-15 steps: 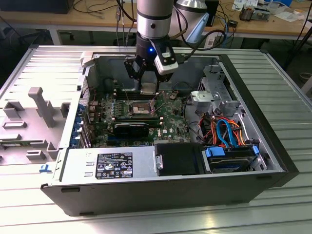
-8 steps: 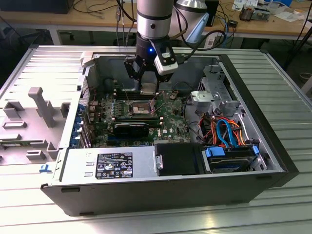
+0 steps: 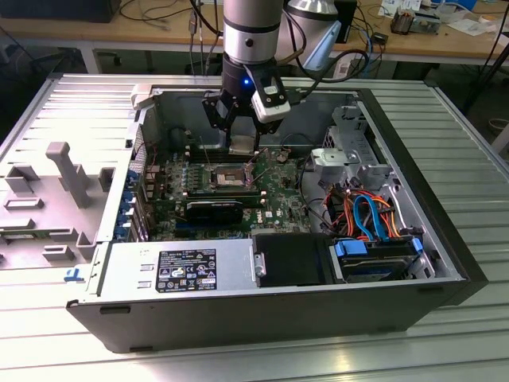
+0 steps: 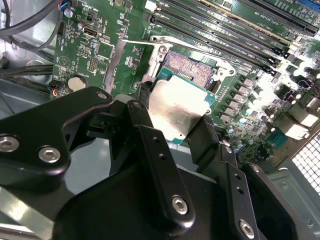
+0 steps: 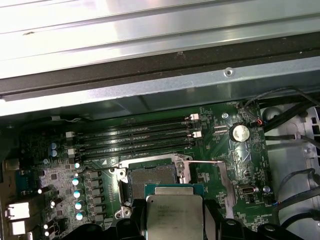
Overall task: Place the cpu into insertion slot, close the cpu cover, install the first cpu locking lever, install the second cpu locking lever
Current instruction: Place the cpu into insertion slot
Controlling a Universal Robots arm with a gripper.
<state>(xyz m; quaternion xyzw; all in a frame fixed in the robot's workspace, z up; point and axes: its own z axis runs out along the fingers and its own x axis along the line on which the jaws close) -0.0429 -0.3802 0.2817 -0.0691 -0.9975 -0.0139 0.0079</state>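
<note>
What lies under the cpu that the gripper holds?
The open insertion slot on the green board, its dark centre showing past the cpu in the gripper. The cpu covers the slot's near part in both wrist views.

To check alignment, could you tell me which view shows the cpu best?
The second wrist view: the cpu shows large, its silver top facing the camera. The first wrist view cuts it off at the picture's edge; the exterior view shows it small, in the claw.
</note>
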